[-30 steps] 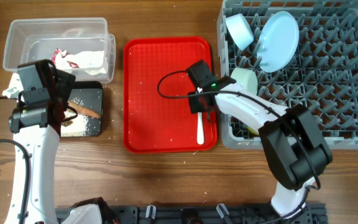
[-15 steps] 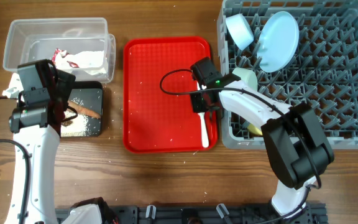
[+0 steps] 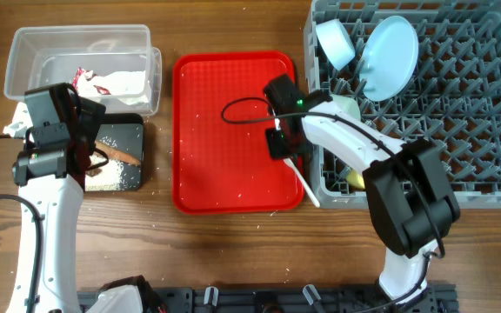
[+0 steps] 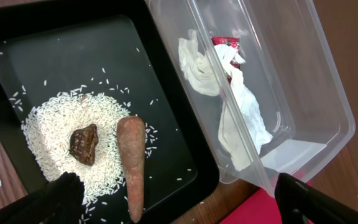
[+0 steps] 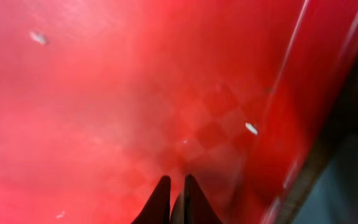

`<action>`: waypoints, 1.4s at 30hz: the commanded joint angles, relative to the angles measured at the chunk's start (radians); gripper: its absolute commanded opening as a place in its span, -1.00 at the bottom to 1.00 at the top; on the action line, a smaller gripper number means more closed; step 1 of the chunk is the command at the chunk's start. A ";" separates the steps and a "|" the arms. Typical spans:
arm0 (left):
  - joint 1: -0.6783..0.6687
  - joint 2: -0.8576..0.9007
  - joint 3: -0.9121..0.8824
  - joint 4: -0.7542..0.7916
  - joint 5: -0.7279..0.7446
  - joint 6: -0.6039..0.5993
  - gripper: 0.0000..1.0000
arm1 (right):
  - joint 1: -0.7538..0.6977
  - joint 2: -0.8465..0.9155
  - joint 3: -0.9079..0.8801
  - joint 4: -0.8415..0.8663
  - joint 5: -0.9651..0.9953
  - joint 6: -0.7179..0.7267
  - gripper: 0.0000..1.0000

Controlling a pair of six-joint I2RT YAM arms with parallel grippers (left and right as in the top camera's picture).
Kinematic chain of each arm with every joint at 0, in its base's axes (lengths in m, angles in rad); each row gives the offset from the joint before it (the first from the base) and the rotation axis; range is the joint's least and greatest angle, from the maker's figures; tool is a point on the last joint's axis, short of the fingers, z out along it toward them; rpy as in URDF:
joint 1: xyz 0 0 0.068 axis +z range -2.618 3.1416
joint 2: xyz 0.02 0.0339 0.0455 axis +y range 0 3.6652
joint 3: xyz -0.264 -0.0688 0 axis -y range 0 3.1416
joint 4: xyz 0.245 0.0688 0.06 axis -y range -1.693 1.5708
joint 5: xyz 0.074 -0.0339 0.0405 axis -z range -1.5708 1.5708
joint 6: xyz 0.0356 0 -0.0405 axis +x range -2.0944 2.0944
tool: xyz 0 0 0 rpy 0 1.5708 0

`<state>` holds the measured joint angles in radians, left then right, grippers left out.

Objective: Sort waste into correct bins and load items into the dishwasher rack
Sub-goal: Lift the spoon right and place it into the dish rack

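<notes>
Filling the right of the wooden table [image 3: 233,239], one large square grey plastic dishwasher rack [image 3: 485,130] holds one pale blue round plate [image 3: 391,54] standing on edge. It also holds one pale blue bowl [image 3: 333,42], one pale green bowl [image 3: 346,108] partly behind the right arm, and one small yellow cup [image 3: 355,180] (only a sliver shows).

One red rectangular plastic tray [image 3: 224,104] lies in the middle. Two bins sit at the left: a clear plastic rectangular tub [image 3: 24,43] and a shallower black rectangular tray [image 4: 55,50], touching along one side.

One white plastic spoon [image 3: 308,187] lies slantwise. Its upper end runs under the right gripper [image 5: 175,190], and its free end points down-right across the red tray's rim towards the rack's near corner. That claw is pinched narrow, apparently on the spoon, though the blurred wrist view hides the contact. The left gripper [image 4: 178,183] hangs spread wide over the bins, holding nothing.

In the tub lies one red-and-white crumpled wrapper with white paper [image 4: 232,93]. The black tray holds one orange-brown carrot-like stick [image 4: 131,162], its long axis running along the tray and its thin end nearest the camera. It also holds one small brown food lump [image 4: 84,144] on a heap of white rice grains [image 4: 45,134].
</notes>
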<state>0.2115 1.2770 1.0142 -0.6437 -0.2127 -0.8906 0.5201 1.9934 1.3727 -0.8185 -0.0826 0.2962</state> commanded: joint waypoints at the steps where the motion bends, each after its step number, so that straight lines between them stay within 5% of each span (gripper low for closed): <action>1: 0.004 -0.002 0.014 0.000 -0.013 0.023 1.00 | 0.002 -0.036 0.162 -0.087 -0.009 -0.035 -0.91; 12: 0.004 -0.001 0.014 0.000 -0.013 0.023 1.00 | -0.015 -0.119 0.410 -0.271 -0.053 -0.087 -0.91; 18: 0.004 -0.001 0.014 0.000 -0.013 0.023 1.00 | -0.248 -0.233 0.447 -0.301 -0.042 -0.019 -0.91; 27: 0.004 -0.001 0.014 0.000 -0.013 0.023 1.00 | -0.644 -0.235 0.415 -0.314 -0.041 0.458 -0.91; 32: 0.004 -0.001 0.014 0.000 -0.013 0.023 1.00 | -0.679 -0.232 0.284 -0.317 0.135 0.860 -0.91; 35: 0.004 -0.001 0.014 0.000 -0.013 0.023 1.00 | -0.679 -0.232 0.238 -0.317 0.219 0.901 -0.91; 37: 0.004 -0.002 0.014 0.000 -0.013 0.023 1.00 | -0.679 -0.232 0.238 -0.316 0.248 0.901 -0.56; 39: 0.004 -0.002 0.014 0.000 -0.013 0.023 1.00 | -0.679 -0.232 0.238 -0.316 0.252 0.876 0.68; 40: 0.004 -0.001 0.014 0.000 -0.013 0.023 1.00 | -0.679 -0.233 0.238 -0.316 0.252 0.843 1.00; 42: 0.004 -0.001 0.014 0.000 -0.013 0.023 0.99 | -0.679 -0.245 0.239 -0.315 0.256 0.799 0.99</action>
<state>0.2119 1.2770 1.0142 -0.6437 -0.2127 -0.8837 -0.1577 1.7702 1.6180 -1.1370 0.1318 1.1450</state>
